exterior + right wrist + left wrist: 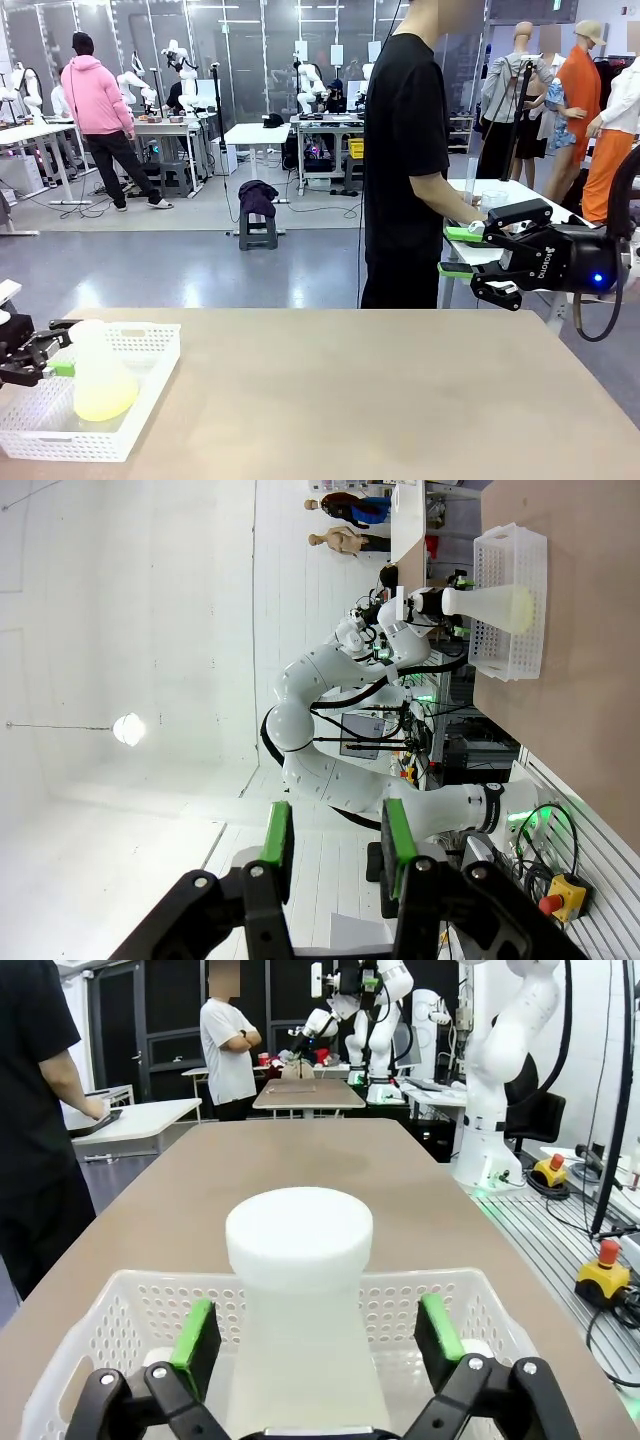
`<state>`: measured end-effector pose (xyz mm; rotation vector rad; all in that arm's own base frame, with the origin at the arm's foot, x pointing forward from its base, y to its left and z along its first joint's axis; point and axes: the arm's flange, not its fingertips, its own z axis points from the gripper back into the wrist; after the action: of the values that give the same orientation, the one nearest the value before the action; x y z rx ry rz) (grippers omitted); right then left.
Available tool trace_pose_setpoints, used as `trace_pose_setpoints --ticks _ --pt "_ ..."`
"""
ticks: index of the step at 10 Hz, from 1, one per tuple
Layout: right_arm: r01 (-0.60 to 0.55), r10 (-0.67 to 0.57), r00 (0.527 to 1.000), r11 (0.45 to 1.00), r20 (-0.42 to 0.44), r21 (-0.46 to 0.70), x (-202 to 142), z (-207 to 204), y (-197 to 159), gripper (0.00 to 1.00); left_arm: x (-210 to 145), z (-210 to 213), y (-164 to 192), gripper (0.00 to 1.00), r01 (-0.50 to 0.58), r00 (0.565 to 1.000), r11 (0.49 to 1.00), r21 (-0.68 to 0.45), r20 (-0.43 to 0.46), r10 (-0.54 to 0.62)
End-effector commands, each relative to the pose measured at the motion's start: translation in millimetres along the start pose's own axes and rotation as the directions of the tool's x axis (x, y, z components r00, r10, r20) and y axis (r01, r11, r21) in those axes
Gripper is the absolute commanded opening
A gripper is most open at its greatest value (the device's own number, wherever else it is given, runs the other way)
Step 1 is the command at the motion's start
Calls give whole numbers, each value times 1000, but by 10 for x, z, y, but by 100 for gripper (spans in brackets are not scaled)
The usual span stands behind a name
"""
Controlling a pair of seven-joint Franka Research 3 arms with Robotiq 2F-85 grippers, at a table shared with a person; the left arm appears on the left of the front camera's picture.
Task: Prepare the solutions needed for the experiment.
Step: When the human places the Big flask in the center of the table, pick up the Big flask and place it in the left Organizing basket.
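Observation:
A frosted conical flask (pixel 92 372) with a white cap (pixel 298 1232) stands in a white perforated basket (pixel 150 335) at the table's near left. A shallow pale yellow-green layer of solution (pixel 105 402) lies in its base. My left gripper (pixel 62 347) is open, and its green pads (pixel 197 1338) stand on either side of the flask's neck with a gap on each side. My right gripper (pixel 462 252) hangs above the table's far right edge, jaws apart with nothing between them. The right wrist view shows its green fingers (pixel 277 835) and, far off, the flask (pixel 500 605) in the basket (pixel 510 550).
A person in a black shirt (pixel 405 150) stands at the far side, hands at a white side table (pixel 520 195) behind my right gripper. The bare tan tabletop (pixel 380 390) stretches from the basket to the right edge.

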<state>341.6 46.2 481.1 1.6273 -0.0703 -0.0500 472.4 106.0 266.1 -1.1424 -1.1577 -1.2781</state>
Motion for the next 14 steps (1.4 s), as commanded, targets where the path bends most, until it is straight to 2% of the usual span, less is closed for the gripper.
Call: trace_pose_setpoints --ticks 1,9,10,12,14 --pt "-2 2 1000 1000 5 12 7 -9 15 47 -19 -48 7 100 -3 1000 1000 -10 2 3" --pt "-2 2 1000 1000 5 12 7 -9 15 47 -22 -37 4 100 -7 1000 1000 -7 4 7" --pt "-2 2 1000 1000 5 12 7 -9 15 47 171 124 0 100 28 999 1000 -1 -33 -28" --pt "-2 2 1000 1000 5 12 7 -9 15 47 390 459 -54 100 11 994 1000 19 -106 -9" --pt "-2 2 1000 1000 5 12 7 -9 15 47 678 783 -225 100 -99 992 992 74 -69 104"
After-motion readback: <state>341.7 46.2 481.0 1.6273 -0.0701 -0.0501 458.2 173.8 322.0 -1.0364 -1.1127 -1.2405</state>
